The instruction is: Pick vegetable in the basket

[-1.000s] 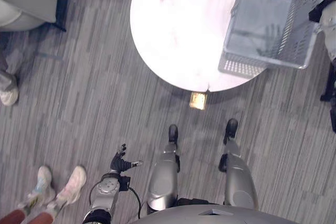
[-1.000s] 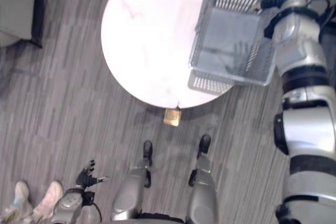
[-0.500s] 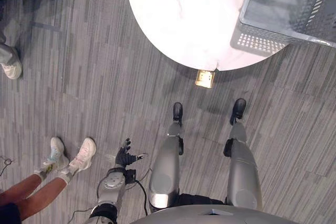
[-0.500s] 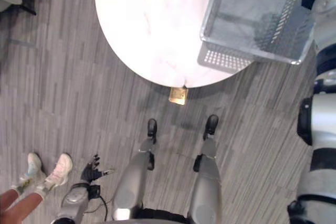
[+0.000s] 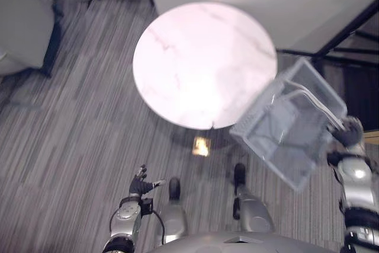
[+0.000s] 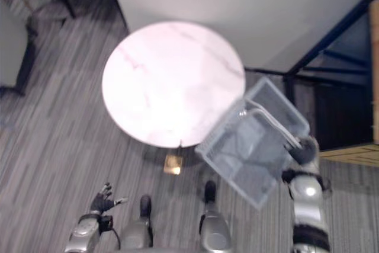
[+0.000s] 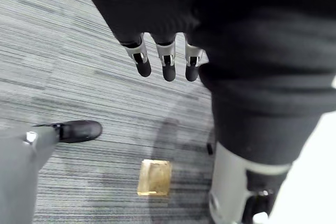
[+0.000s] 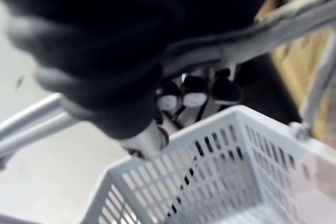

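A grey mesh basket (image 5: 290, 125) hangs tilted in the air just off the round table's right front edge, and its mesh floor shows bare. My right hand (image 5: 349, 131) holds it from the right. In the right wrist view the fingers (image 8: 194, 95) curl round the basket's handle (image 8: 252, 40), above the basket's rim (image 8: 210, 145). My left hand (image 5: 141, 183) hangs low at my left side over the floor, and its fingers (image 7: 168, 61) are straight and hold nothing.
The round white marble table (image 5: 201, 57) stands ahead with a bare top. A brass floor plate (image 5: 201, 145) lies under its near edge. A grey seat (image 5: 23, 22) is at the far left, a white wall behind, and dark frame bars (image 5: 349, 34) at the right.
The camera has swung up and back. The basket has come off the table top and now hangs beside it, with my right hand's fingers curled round its handle. The left hand stays as before.
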You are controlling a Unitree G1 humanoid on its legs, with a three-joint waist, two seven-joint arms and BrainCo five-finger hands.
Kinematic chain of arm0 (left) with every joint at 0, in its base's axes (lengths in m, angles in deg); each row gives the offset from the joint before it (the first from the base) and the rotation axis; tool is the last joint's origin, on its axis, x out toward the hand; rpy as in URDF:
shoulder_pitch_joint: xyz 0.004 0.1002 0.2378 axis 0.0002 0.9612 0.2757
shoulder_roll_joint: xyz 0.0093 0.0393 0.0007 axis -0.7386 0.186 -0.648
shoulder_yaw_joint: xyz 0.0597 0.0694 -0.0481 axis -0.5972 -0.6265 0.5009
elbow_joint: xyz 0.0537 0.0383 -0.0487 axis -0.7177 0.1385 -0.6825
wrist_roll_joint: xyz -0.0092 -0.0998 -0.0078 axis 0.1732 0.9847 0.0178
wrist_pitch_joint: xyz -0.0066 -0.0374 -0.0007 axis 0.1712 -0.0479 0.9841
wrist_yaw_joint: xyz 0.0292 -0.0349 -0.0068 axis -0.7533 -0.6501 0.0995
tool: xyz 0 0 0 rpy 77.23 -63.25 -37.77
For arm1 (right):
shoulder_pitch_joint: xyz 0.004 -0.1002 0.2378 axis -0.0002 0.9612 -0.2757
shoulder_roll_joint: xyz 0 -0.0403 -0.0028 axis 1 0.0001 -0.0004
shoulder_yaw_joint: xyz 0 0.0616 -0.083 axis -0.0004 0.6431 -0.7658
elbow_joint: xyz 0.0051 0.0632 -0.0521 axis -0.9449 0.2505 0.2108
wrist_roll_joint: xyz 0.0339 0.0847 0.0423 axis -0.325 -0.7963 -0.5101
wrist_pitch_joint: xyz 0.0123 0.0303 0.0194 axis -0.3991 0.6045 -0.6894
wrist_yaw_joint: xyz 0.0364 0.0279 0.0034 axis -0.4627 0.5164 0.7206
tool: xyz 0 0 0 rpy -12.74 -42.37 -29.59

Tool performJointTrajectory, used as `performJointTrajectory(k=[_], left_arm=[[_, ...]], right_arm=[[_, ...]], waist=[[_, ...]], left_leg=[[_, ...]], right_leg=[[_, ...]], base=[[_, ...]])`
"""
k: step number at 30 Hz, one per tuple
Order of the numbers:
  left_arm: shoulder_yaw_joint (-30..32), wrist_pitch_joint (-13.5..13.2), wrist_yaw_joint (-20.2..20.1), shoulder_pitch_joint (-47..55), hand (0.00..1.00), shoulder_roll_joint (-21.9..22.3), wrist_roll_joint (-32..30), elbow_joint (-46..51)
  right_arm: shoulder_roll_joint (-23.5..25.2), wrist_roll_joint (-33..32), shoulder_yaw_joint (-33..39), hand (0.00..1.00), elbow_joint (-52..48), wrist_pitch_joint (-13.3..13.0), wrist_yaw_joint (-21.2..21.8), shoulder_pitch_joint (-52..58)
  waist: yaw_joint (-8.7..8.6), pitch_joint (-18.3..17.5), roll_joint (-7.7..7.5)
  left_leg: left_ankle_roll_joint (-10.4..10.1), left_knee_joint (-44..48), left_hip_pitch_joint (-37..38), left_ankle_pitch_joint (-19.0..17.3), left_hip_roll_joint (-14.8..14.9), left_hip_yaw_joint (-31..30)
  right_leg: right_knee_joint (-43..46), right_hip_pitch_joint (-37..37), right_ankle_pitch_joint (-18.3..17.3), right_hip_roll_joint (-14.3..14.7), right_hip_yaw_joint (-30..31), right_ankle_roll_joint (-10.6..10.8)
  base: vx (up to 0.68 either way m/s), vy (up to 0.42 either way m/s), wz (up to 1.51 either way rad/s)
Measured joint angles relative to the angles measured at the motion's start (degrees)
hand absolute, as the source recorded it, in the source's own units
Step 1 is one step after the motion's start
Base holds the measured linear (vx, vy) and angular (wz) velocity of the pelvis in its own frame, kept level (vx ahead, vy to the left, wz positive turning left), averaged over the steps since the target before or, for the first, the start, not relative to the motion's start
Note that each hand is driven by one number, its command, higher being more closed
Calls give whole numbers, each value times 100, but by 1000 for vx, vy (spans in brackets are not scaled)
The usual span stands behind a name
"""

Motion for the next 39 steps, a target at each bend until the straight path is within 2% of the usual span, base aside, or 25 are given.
performJointTrajectory(k=[1,3,4,5,7,9,11,12,13,14,15,17,19,22,24,26,28,30,31,32,33,34,36,38,39], left_arm=[[-3,5,-47,88,0,-9,-16,-28],[-8,11,-87,79,0,-16,-67,-32],[-16,17,-91,76,0,-4,-116,-33],[-35,17,-92,84,0,11,-130,-32],[-64,18,-87,127,0,-105,-119,-31],[-64,16,-76,122,0,-119,-71,-41],[-17,1,-59,23,0,28,18,-41],[79,2,-38,54,0,146,32,-107],[147,3,-23,104,0,234,58,-243],[207,8,26,195,0,318,56,-490],[293,23,61,243,0,369,57,-564],[403,42,129,486,0,472,57,-698],[464,35,223,661,0,483,63,-692],[458,-16,337,652,0,562,72,-516],[447,-18,340,558,0,569,72,-489],[371,-21,336,472,0,584,65,-482],[315,-21,335,480,0,586,65,-482],[266,-16,333,501,0,512,66,-483],[230,-12,336,465,0,432,68,-506],[209,-12,333,464,0,405,68,-507],[101,1,333,471,0,322,66,-538],[-19,20,334,485,0,228,67,-548],[-58,20,334,457,0,200,69,-526],[-54,20,333,300,0,201,80,-525],[-49,20,333,199,0,204,115,-494]], right_arm=[[111,-128,135,100,1,-2,-59,103],[304,-267,238,100,9,-3,-67,207],[425,-265,188,100,36,-3,-58,228],[497,-265,149,100,66,-7,-56,237],[614,-263,-224,100,520,-15,-43,197],[680,-261,-544,100,952,0,-5,74],[819,-265,-676,100,1184,39,41,106],[874,-269,-821,100,1298,68,110,121],[946,-297,-907,100,1306,73,130,115],[1043,-339,-1112,100,1326,76,150,134],[1041,-417,-1232,100,1390,75,149,156],[1017,-513,-1534,100,1736,76,195,68],[1032,-603,-1624,100,2155,77,245,34],[933,-655,-1561,100,2463,143,266,44],[936,-650,-1570,100,2467,145,301,86],[937,-645,-1552,100,2466,170,314,170],[949,-634,-1598,100,2471,194,353,259],[1004,-421,-1684,100,2501,193,403,274],[1027,-393,-1719,100,2523,189,392,243],[1029,-393,-1725,100,2563,185,386,170],[1050,-400,-1715,100,2662,187,359,30],[1052,-413,-1711,100,2715,186,335,4],[1049,-413,-1690,100,2713,181,317,13],[980,-399,-1635,100,2706,134,286,-35],[963,-290,-1700,100,2688,55,322,-60]], waist=[[-86,-55,-2],[-130,-107,57],[-135,-105,210],[-139,-121,272],[-66,-181,273],[-57,-239,250],[-88,-281,337],[9,-283,353],[91,-289,391],[187,-235,408],[237,-220,397],[424,-142,340],[625,-36,346],[670,16,346],[686,43,381],[702,103,471],[876,72,473],[992,-46,254],[923,-30,96],[907,7,74],[861,56,33],[797,101,-17],[670,121,9],[587,138,33],[574,158,65]], left_leg=[[-18,75,227,-120,46,402],[-60,121,581,-270,175,1094],[-93,156,796,-335,332,1557],[-125,157,914,-360,402,1781],[-329,287,1478,-495,437,2826],[-386,533,1692,-449,516,3466],[-578,1121,1729,-271,752,3883],[-564,2045,1600,-76,1045,3890],[-400,2968,1433,398,1363,3741],[68,4514,886,350,1666,2986],[143,4950,644,72,1541,2563],[123,5419,135,-568,863,1384],[166,5226,-272,-875,547,852],[184,3921,-1090,-1010,228,318],[92,2367,-1396,-791,60,262],[98,998,-1464,-98,-63,330],[277,790,-1423,356,-105,325],[666,920,-1235,485,-350,348],[804,906,-1063,345,-498,370],[858,867,-923,277,-539,370],[987,807,-581,171,-580,345],[1015,849,-238,14,-607,276],[1055,769,182,-140,-598,32],[1033,525,467,-153,-467,-299],[971,479,556,-191,-282,-487]], right_leg=[[28,-4,37,76,179,-8],[162,-82,-192,32,-425,-300],[513,-133,-448,-168,-1633,-679],[805,-191,-541,-313,-2273,-822],[2033,-279,-705,-1001,-4324,-1231],[2473,-354,-1201,-1052,-4766,-1268],[2508,-534,-1381,-755,-4367,-1195],[2447,-572,-1474,-545,-4013,-1253],[2247,-513,-1498,-287,-3696,-1274],[1800,-324,-1333,148,-3056,-1300],[1668,-253,-1279,316,-2743,-1386],[1285,106,-1224,713,-1898,-1533],[1016,627,-1208,1023,-1119,-1412],[779,910,-1279,1115,-361,-1396],[517,1157,-1300,1103,-92,-1339],[310,1509,-1439,1135,10,-1155],[531,1657,-1770,1165,216,-1029],[1245,1611,-2337,858,228,-506],[2376,1174,-2426,702,77,-38],[3081,907,-2329,627,-53,313],[4383,462,-1888,476,-225,757],[5186,255,-1850,243,-525,779],[5478,100,-1994,-177,-1051,637],[4928,-90,-2120,-349,-1327,389],[3990,-147,-2145,-312,-1381,275]], base=[[60,6,-167],[47,9,-175],[50,35,-161],[188,51,-200],[226,2,-223],[188,-158,-164],[275,-249,-139],[350,-263,-181],[472,-268,-249],[383,-192,-227],[369,-172,-241],[316,-69,-251],[440,16,-245],[327,108,-155],[354,168,-108],[397,195,-54],[506,269,-75],[458,217,-62],[410,173,-12],[601,268,-6],[480,197,25],[491,166,49],[494,40,74],[553,-117,82],[431,-182,73]])
